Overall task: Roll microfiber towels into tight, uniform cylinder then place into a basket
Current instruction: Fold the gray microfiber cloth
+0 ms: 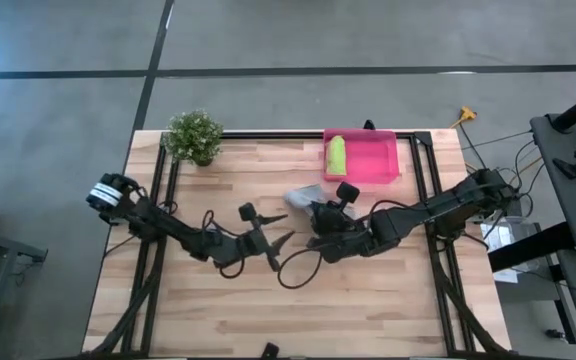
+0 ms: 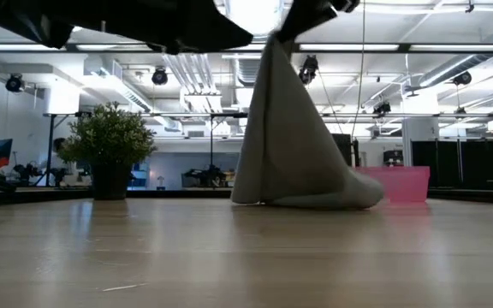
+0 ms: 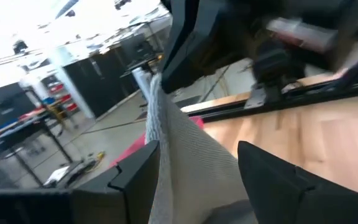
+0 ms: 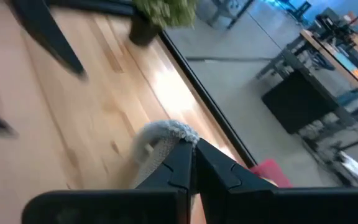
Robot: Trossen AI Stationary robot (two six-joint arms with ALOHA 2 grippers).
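Grey towel hangs pinched in the right tool, its hem touching the surface; lay it flat before rolling. Left tool waits spread nearby. Beyond, the basket holds the green towel.

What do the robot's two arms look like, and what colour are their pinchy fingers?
Both arms are dark, almost black, built from chunky jointed segments. The left arm has a white-marked band near its base, and thin black cables loop beside both arms. The right arm looks the same. Each ends in two flat, pointed black fingers, seen on the right gripper too.
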